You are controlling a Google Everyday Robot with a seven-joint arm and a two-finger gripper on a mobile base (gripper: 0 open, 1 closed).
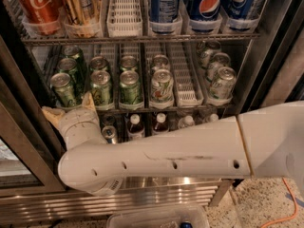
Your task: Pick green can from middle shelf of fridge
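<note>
The fridge [166, 194] stands open before me. Its middle shelf [190, 109] holds lanes of cans in white slotted trays. Dark green cans fill the left three lanes, with front ones at the far left [64, 89], beside it [101, 87] and third along [129, 86]. Paler white-and-green cans [162, 84] stand to the right. My gripper [70, 107] is at the shelf's front left, just below the two leftmost front cans. Its tan fingers [89, 100] are spread and hold nothing. My white arm [180, 156] crosses the lower fridge and hides part of the bottom shelf.
The top shelf holds a red cola can [35, 4], a gold can [78, 4], an empty white tray [124, 8] and blue cans [204, 4]. Bottles [135, 125] stand on the lower shelf. The dark door frame [19, 141] is at left. A clear bin [156, 217] lies on the floor.
</note>
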